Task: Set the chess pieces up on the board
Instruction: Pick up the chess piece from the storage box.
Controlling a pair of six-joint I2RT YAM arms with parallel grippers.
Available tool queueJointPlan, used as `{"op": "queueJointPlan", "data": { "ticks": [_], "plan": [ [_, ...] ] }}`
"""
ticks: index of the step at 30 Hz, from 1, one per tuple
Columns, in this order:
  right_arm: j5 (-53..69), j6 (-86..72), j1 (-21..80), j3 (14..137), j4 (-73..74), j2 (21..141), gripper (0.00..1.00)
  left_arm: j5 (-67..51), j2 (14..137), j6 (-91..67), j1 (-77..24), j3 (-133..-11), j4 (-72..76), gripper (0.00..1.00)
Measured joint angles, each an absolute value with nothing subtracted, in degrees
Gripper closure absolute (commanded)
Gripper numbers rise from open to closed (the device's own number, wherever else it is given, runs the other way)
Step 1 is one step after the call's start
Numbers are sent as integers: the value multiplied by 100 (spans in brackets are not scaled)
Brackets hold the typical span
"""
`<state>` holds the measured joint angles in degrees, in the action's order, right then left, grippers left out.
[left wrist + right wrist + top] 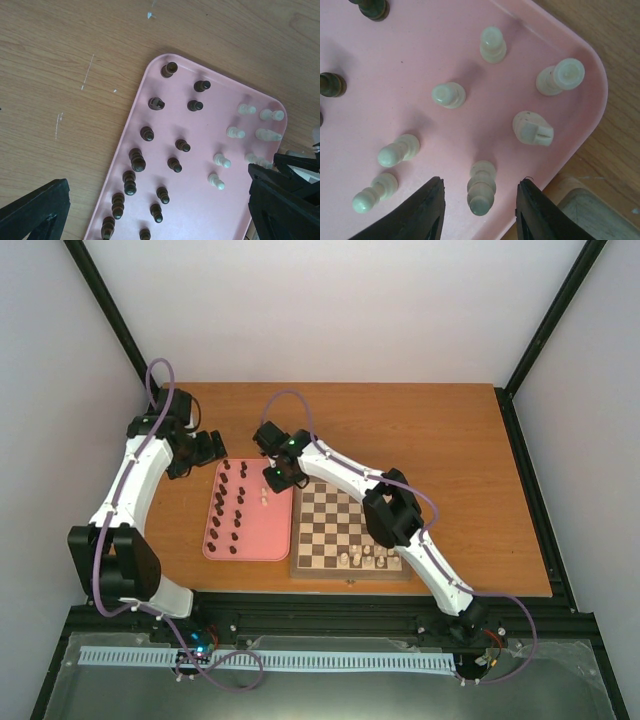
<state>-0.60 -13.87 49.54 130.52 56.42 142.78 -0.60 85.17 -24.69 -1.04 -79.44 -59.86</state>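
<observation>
The board (pixel 332 570) lies right of centre, with a few cream chess pieces (pixel 364 558) on its near rows. Dark chess pieces (pixel 137 161) and cream ones (pixel 221 161) stand on a pink tray (pixel 262 540) beside it. My right gripper (pixel 481 184) hangs over the tray's far right corner. Its jaws stand open on either side of an upright cream piece (pixel 482 189), with a gap on each side. A cream knight (pixel 532 128) and a rook-like piece (pixel 561 76) stand just beyond. My left gripper (pixel 157 180) is wide open above the tray's far left end, holding nothing.
The tray's raised rim (pixel 592 107) curves close to the right fingertip (pixel 530 200). The board's wooden corner (pixel 580 205) sits just past that rim. Bare scratched tabletop (pixel 65 75) lies left of the tray. Black frame posts stand at the table's back corners.
</observation>
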Motion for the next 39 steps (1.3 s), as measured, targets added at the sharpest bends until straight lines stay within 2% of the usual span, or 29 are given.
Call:
{"op": "queueJointPlan", "data": {
  "ticks": [9, 14, 23, 33, 39],
  "plan": [
    [69, -1264, 4915, 13240, 5636, 14357, 66, -60, 8687, -2469, -104, -7946, -5986, 0],
    [110, -1203, 4912, 13251, 5658, 14400, 78, -58, 8772, -2469, -104, -7946, -5986, 0],
    [80, -1107, 4908, 13255, 5723, 14451, 89, -56, 8809, -2469, -104, -7992, -5986, 0],
    [71, -810, 4908, 13056, 5680, 14274, 90, -40, 8809, -2469, -104, -8001, -5988, 0],
    [123, -462, 4910, 12309, 5642, 13163, 89, 1, 8801, -2469, -104, -8020, -5990, 0]
  ]
}}
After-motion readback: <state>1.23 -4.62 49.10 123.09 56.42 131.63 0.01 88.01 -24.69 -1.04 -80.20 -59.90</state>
